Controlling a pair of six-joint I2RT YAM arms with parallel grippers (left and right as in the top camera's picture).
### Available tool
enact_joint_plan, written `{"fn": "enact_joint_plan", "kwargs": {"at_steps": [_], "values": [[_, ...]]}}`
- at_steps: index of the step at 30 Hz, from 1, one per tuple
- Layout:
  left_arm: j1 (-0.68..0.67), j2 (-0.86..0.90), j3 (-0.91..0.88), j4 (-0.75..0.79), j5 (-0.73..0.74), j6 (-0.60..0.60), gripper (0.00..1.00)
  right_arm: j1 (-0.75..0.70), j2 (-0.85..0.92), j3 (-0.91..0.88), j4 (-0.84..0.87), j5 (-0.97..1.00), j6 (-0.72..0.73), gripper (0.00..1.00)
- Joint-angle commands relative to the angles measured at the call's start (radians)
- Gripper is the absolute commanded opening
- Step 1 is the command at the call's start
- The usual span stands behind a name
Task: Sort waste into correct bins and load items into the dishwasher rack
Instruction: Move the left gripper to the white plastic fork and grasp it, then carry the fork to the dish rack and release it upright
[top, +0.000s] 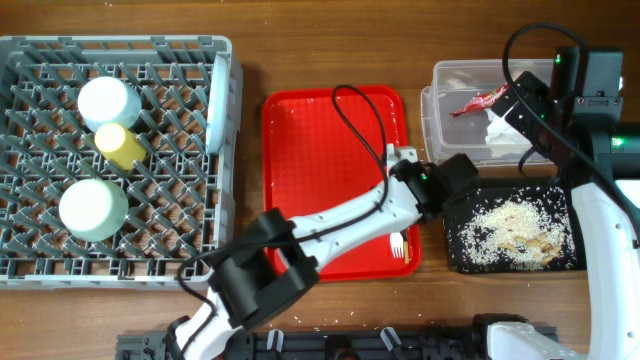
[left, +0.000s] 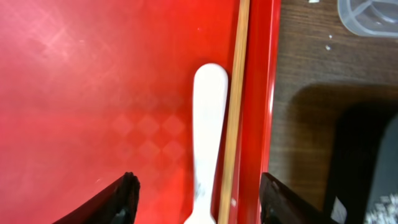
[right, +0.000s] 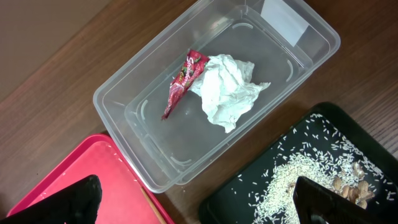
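At the right edge of the red tray (left: 93, 93), the left fingers (left: 122, 200) hang spread and empty, straddling the fork (left: 208, 118). The fork lies flat on the tray. A chopstick (left: 239, 62) lies just beside its right side, along the tray's raised rim; I cannot tell whether the two touch.

Assessment: the step in hand is lifting the fork for the rack (top: 120, 272), which already holds the cup (top: 120, 145) and pale dishes.

- The squeeze runs across the handle, which is correct.
- The outer finger appears to sit over or past the rim. I would shift toward the tray's middle so it lands inside.
- The gap beside the chopstick is narrow, so I would either span both pieces or nudge the fork clear first.
- The handle is thin and the tray smooth. I would lower fully, then close slowly to avoid skidding.

The right fingers (right: 74, 199) are likewise spread and empty above the tub (right: 112, 93), well apart from the pick. The napkin (right: 227, 87) and wrapper (right: 183, 81) lie inside the tub. Rice (right: 292, 174) lies in the black tray (right: 323, 112) on the bench (top: 300, 40). No waste is observed on the red tray.
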Motion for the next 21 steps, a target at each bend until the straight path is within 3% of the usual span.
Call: {"fn": "enact_joint_plan", "kwargs": {"at_steps": [1,10,11,13,16,17,21], "values": [[-0.001,0.058,0.016,0.027,-0.082,-0.069,0.59,0.002,0.007,0.005,0.000,0.017,-0.003,1.00],[-0.003,0.141,0.012,0.006,-0.058,-0.069,0.47,0.002,0.007,0.005,0.000,0.017,-0.003,1.00],[-0.003,0.141,0.012,0.006,-0.058,-0.069,0.43,0.002,0.007,0.005,0.000,0.017,-0.004,1.00],[-0.003,0.141,0.011,0.005,-0.057,-0.069,0.26,0.002,0.007,0.005,0.000,0.017,-0.003,1.00],[-0.003,0.141,0.010,-0.019,-0.042,-0.068,0.19,0.002,0.007,0.005,0.000,0.017,-0.003,1.00],[-0.003,0.141,0.011,-0.031,-0.043,-0.060,0.04,0.002,0.007,0.005,0.000,0.017,-0.003,1.00],[0.018,0.073,0.015,-0.126,-0.055,-0.041,0.04,0.002,0.007,0.005,0.000,0.017,-0.004,1.00]]}}
